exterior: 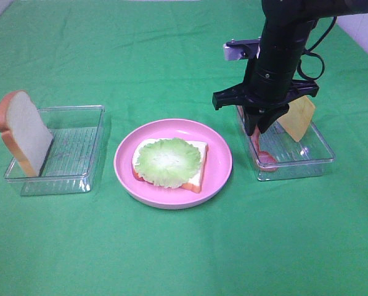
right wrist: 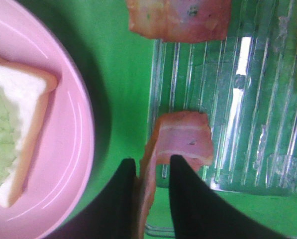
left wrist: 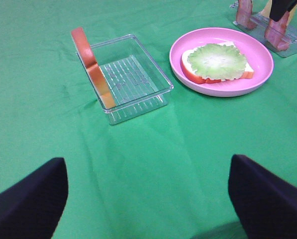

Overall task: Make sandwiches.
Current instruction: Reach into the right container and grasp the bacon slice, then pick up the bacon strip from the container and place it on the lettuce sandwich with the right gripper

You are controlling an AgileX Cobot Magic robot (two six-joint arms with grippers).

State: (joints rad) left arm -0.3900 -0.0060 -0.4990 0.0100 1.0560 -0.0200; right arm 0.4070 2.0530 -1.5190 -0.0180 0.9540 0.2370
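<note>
On the pink plate lies one white bread slice with ruffled green lettuce on top. A second bread slice leans upright at the end of the left clear tray. My right gripper reaches down into the right clear tray and is shut on a reddish-pink bacon strip. Another bacon strip lies at the tray's edge. The yellow cheese square leans in that tray behind the gripper. My left gripper is open and empty, above bare cloth.
A green cloth covers the table. In the left wrist view the left tray, its bread slice and the plate lie beyond the open fingers. The plate's rim lies close to the right tray.
</note>
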